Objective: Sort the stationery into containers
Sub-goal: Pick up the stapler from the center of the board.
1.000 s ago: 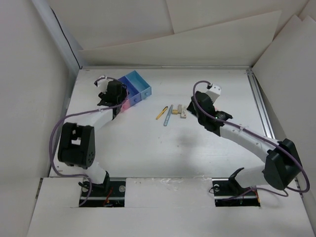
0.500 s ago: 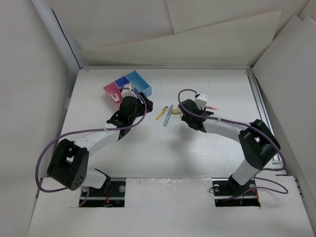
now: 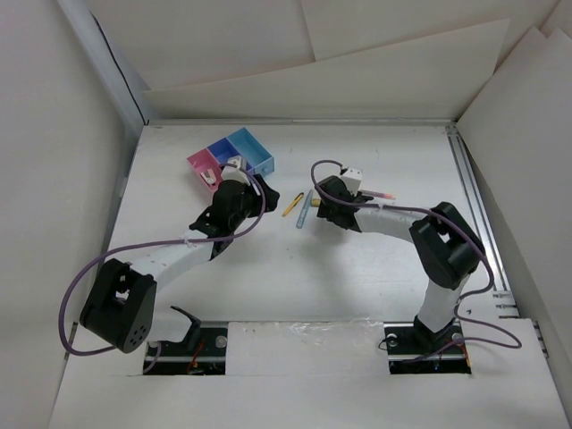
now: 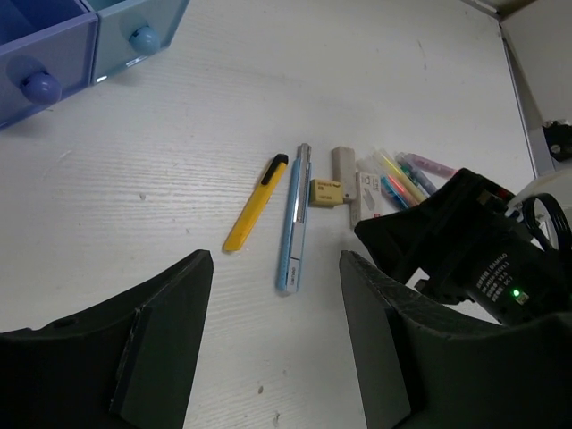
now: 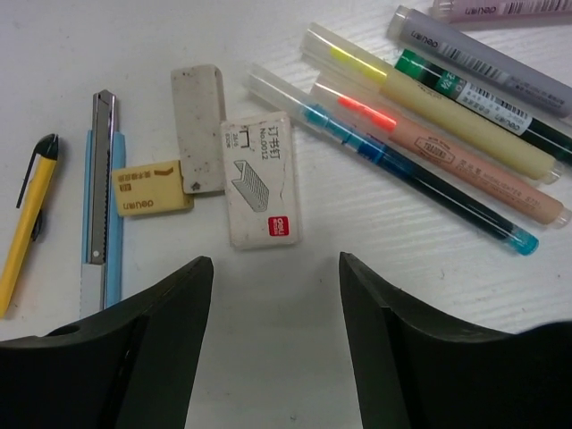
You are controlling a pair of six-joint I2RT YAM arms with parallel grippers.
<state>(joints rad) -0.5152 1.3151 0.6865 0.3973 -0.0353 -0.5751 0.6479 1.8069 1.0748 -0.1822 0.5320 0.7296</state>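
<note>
The stationery lies in a loose row mid-table. It holds a yellow pen (image 5: 29, 223), a pale blue-grey utility knife (image 5: 103, 214), a beige eraser (image 5: 150, 189), a white eraser (image 5: 198, 125), a staple box (image 5: 261, 179) and several coloured pens (image 5: 447, 147). My right gripper (image 5: 275, 295) is open and empty, low over the table just below the staple box. My left gripper (image 4: 274, 304) is open and empty, just short of the blue-grey utility knife (image 4: 294, 219) and yellow pen (image 4: 255, 204). The containers, pink (image 3: 202, 166), dark blue (image 3: 221, 150) and light blue (image 3: 253, 152), stand at the back left.
In the top view my left gripper (image 3: 268, 197) and right gripper (image 3: 320, 207) face each other across the yellow pen (image 3: 292, 205). The right wrist's black body (image 4: 465, 241) covers part of the pile in the left wrist view. White walls ring the table.
My left arm has swung from the bins to the stationery. My right arm has reached left over the pile. Both grippers have stayed empty.
</note>
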